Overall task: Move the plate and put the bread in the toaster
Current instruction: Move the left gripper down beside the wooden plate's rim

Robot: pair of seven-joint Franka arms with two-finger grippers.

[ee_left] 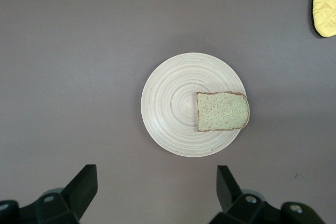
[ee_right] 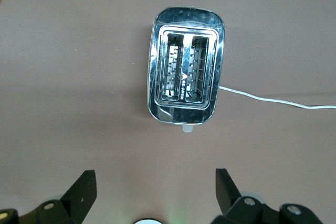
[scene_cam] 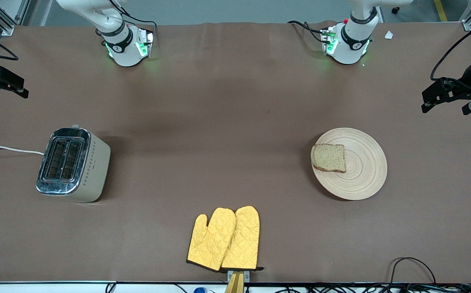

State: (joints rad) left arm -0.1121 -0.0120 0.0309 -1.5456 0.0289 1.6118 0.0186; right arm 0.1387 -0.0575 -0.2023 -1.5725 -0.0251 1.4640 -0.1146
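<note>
Front view puts the plate (scene_cam: 361, 171) toward the left arm's end of the table, the bread (scene_cam: 328, 158) lying at its nine o'clock rim. Bread looks soft and crumbly; pinch its crust edges lightly. Plate seems stiff and light; take its bare rim. Toaster (scene_cam: 73, 164) stands well apart toward the right arm's end. Left gripper (ee_left: 156, 188) hangs spread over the plate, right gripper (ee_right: 155, 192) spread over the toaster.
</note>
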